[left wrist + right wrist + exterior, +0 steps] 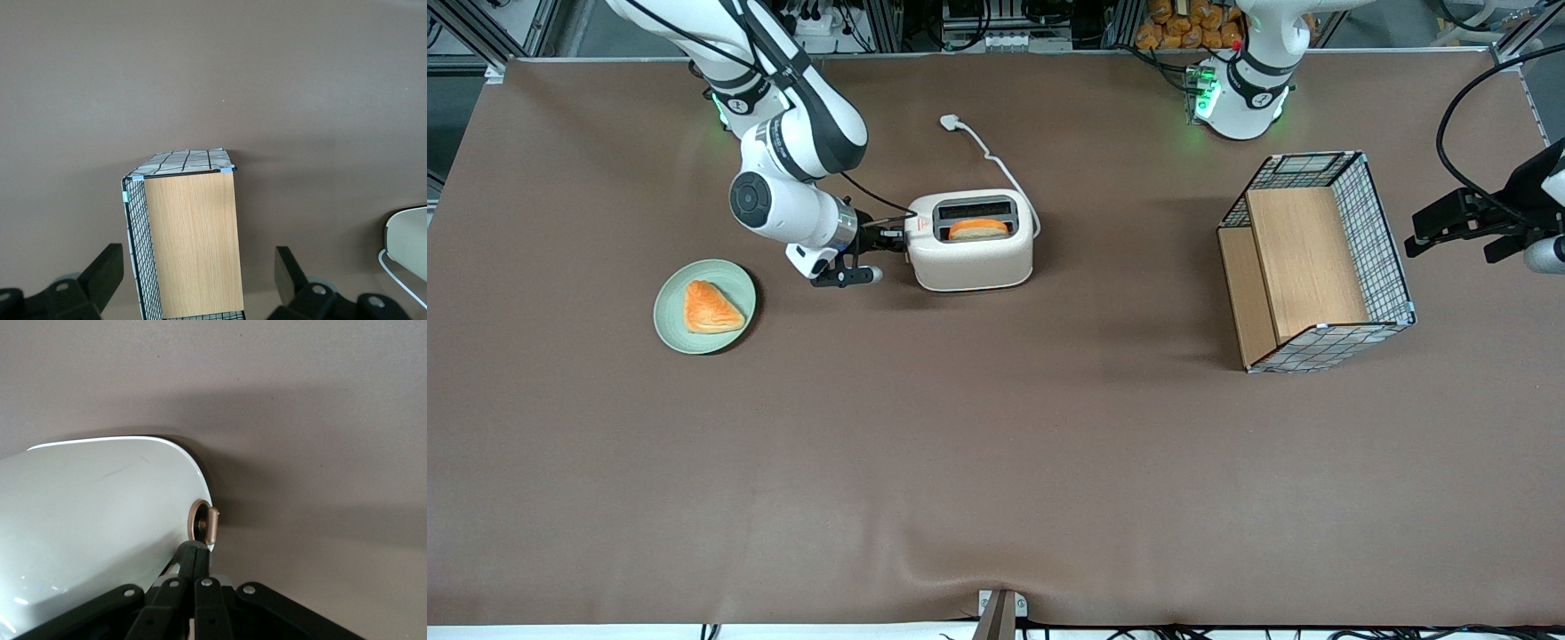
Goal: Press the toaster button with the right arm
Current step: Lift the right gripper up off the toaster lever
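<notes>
The cream-white toaster stands mid-table with a slice of bread in the slot nearer the front camera. The right arm reaches down to the toaster's narrow end that faces the working arm's end of the table. My gripper is shut and empty, with its fingertips against that end. In the right wrist view the closed fingertips sit right beside the small round toaster button, which sticks out of the toaster's end wall. The button is hidden by the gripper in the front view.
A green plate with a pastry lies near the gripper, toward the working arm's end. The white cord and plug trail from the toaster away from the front camera. A wire basket with wooden panels stands toward the parked arm's end.
</notes>
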{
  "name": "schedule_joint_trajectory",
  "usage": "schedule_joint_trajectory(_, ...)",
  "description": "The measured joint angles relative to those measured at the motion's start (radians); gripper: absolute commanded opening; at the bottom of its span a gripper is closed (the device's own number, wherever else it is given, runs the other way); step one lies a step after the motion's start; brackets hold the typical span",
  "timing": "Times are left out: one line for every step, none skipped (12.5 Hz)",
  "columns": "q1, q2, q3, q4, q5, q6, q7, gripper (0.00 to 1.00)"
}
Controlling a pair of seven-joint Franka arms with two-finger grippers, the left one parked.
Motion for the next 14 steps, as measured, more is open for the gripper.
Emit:
schedule_joint_trajectory(0.0, 0.0, 0.0, 0.0, 0.0, 0.0, 0.0, 0.0)
schedule_joint_trajectory(0.0, 0.0, 0.0, 0.0, 0.0, 0.0, 0.0, 0.0)
schedule_joint_trajectory(0.0, 0.0, 0.0, 0.0, 0.0, 0.0, 0.0, 0.0)
schedule_joint_trajectory(0.0, -0.001, 0.0, 0.001, 0.0, -0.002, 0.0, 0.0)
schedule_joint_trajectory(0.0, -0.001, -0.001, 0.002, 0.0, -0.006, 0.0, 0.0)
schedule_joint_trajectory(0.0, -0.002, -0.002, 0.005, 0.0, -0.012, -0.001, 0.0)
schedule_joint_trajectory(0.0, -0.003, -0.004, 0.01, 0.0, -0.024, -0.002, 0.0)
schedule_joint_trajectory(-0.001, -0.006, -0.007, 0.018, 0.0, -0.044, -0.003, 0.0)
schedule_joint_trajectory(-0.005, -0.011, -0.009, 0.034, 0.0, -0.077, -0.003, 0.03)
schedule_joint_trajectory(-0.014, -0.015, -0.009, 0.06, 0.0, -0.126, -0.004, 0.2)
schedule_joint_trajectory(-0.025, -0.019, -0.01, 0.091, 0.0, -0.181, -0.003, 0.48)
schedule_joint_trajectory(-0.04, -0.023, -0.012, 0.127, -0.001, -0.245, -0.001, 0.95)
schedule_joint_trajectory(-0.06, -0.027, -0.014, 0.17, -0.018, -0.321, 0.007, 1.0)
schedule_joint_trajectory(-0.085, -0.031, -0.016, 0.22, -0.064, -0.402, 0.026, 1.0)
